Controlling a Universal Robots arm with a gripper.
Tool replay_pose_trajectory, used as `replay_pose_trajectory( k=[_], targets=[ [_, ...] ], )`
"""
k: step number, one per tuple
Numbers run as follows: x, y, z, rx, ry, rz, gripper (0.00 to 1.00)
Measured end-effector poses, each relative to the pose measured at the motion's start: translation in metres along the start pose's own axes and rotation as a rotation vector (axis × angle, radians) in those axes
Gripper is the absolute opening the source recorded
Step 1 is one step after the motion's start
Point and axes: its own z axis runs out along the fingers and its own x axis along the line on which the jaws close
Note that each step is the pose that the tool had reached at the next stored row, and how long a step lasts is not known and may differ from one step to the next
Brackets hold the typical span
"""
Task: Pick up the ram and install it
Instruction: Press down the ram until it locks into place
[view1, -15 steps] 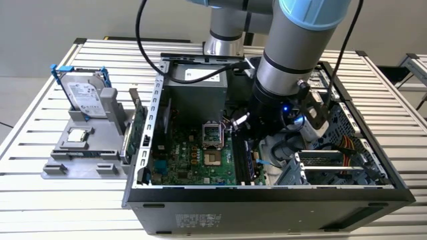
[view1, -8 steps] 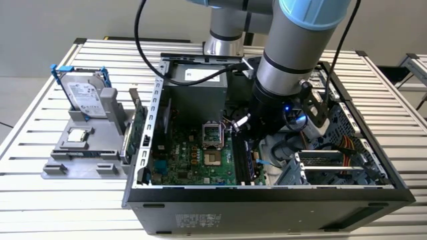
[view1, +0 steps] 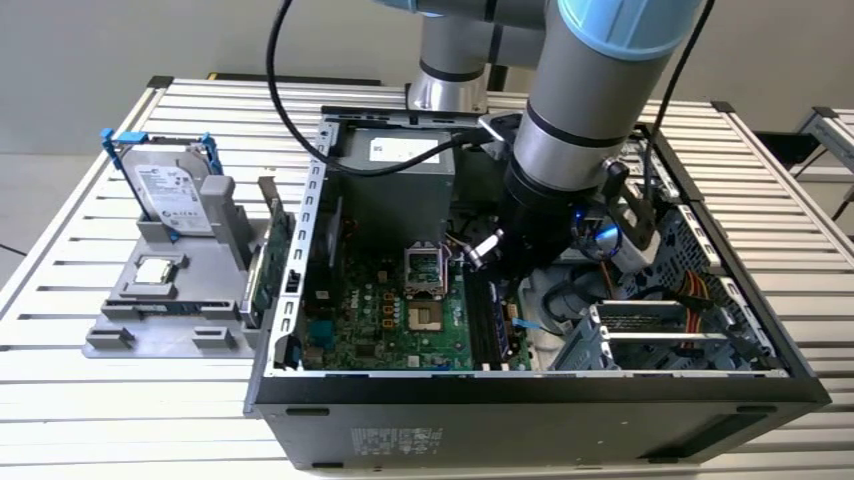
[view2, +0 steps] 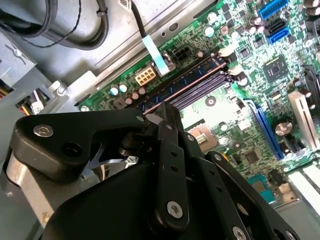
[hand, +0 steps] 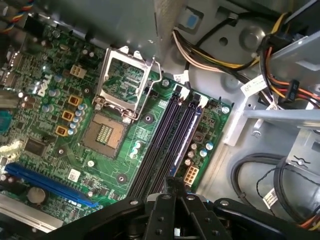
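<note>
The ram (view1: 276, 262), a thin stick, stands on its long edge in a memory slot on the motherboard. My gripper (view1: 483, 258) hangs inside the open computer case (view1: 534, 385), low over the motherboard. In both wrist views its black fingertips (hand: 170, 181) (view2: 161, 111) sit together with nothing visible between them. They hover over the dark memory slots (hand: 165, 140) (view2: 192, 85). The slots' white end latches show in the first wrist view.
An open CPU socket (hand: 122, 95) lies beside the slots. Bundled cables (hand: 280, 175) and a drive cage (view1: 667, 330) crowd the case on the exterior view's right. A silver hard drive (view1: 174, 190) and a small square chip (view1: 158, 270) rest in the holder.
</note>
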Motion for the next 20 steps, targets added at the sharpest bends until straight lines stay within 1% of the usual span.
replay_pose_trajectory(
  k=[12,20],
  targets=[
    [-0.0005,0.0011,0.0003,0.0023,0.0009,-0.127,0.00],
    [-0.0011,0.0024,0.0003,0.0042,0.0017,-0.235,0.00]
  ],
)
